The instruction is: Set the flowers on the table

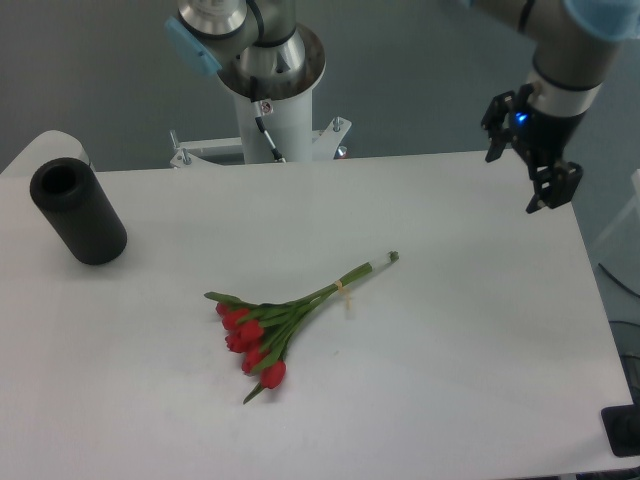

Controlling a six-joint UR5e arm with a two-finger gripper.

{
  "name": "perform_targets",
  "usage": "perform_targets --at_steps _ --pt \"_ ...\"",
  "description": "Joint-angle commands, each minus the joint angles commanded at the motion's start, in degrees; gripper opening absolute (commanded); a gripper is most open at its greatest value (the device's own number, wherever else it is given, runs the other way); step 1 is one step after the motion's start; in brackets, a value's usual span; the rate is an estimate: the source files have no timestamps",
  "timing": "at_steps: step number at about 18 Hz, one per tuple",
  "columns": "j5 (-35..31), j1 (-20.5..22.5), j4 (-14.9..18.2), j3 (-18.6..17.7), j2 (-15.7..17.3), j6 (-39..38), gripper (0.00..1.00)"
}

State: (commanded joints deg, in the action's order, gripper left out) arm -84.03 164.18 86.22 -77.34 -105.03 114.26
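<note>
Camera: flowers far from hand

Even, diffuse overhead light leaves the white table bright, shadows faint, the whole picture slightly soft and low-resolution.

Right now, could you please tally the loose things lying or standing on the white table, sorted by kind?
Bouquet of red tulips: 1, lying on its side on the table
Black cylinder: 1, standing at the left end
Total: 2
The gripper is off near the right edge, holding nothing.
</note>
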Motion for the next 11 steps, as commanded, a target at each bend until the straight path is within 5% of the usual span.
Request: perform_targets --at_steps 11 --pt "0.5 -0.8 -0.2 0.2 0.2 -0.9 1.00"
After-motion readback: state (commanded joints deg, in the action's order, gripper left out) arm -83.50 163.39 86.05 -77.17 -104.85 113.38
